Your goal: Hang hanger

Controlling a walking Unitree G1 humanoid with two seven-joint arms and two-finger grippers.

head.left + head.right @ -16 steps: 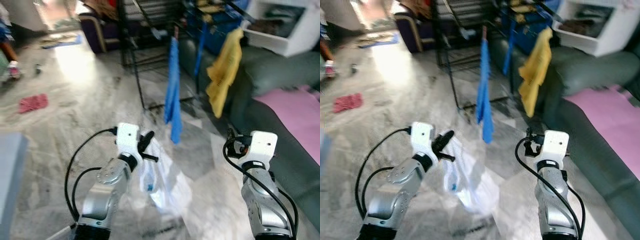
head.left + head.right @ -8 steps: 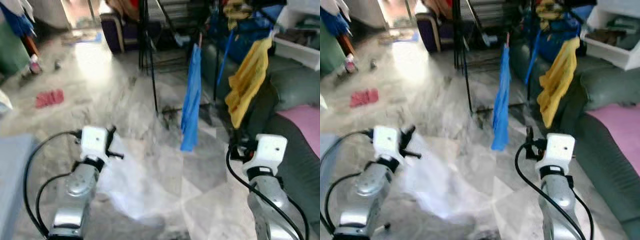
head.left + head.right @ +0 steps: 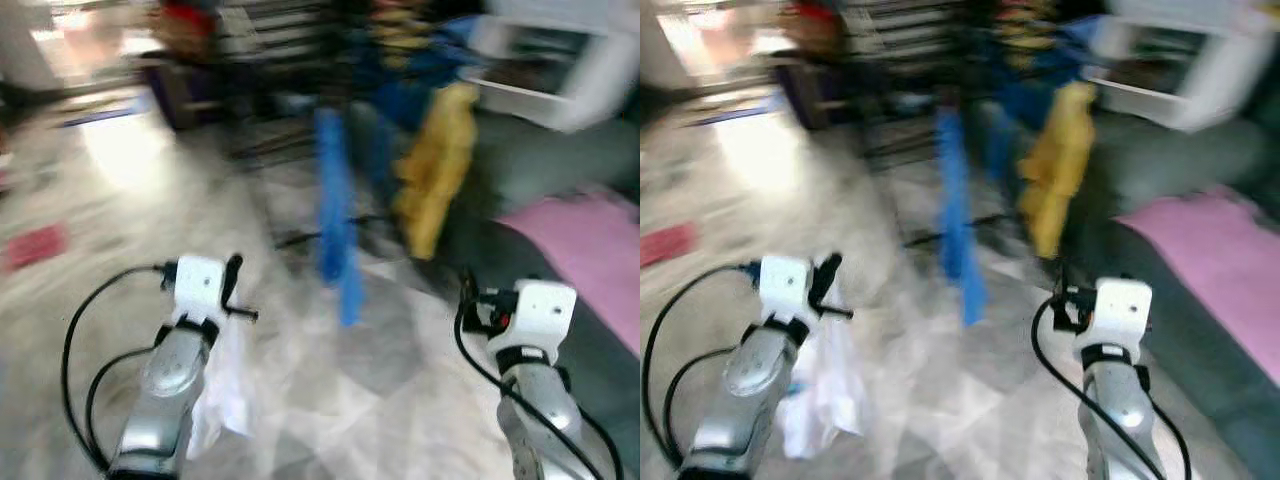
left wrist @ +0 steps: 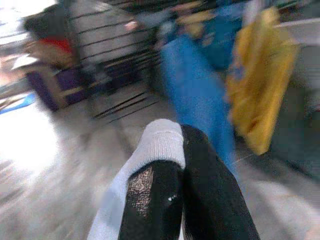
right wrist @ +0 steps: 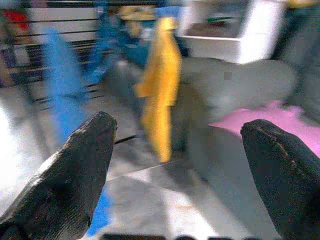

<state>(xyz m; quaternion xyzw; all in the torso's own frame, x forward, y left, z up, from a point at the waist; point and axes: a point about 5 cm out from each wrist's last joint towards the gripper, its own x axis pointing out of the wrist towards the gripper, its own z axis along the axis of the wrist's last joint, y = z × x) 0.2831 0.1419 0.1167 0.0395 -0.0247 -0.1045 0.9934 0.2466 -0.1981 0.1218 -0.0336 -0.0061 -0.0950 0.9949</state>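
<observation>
My left hand [image 4: 182, 165] is pinched tight on a white cloth [image 3: 222, 390] hanging by my arm. Right hand [image 5: 182, 150] spread wide, holding nothing. Blue cloth [image 3: 335, 215] & yellow cloth [image 3: 435, 170] hang ahead; hanger too blurred to spot.

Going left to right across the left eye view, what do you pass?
Red cloth → left claw gripping white cloth → hanging blue cloth → yellow cloth → right claw's wrist → pink cover.
</observation>
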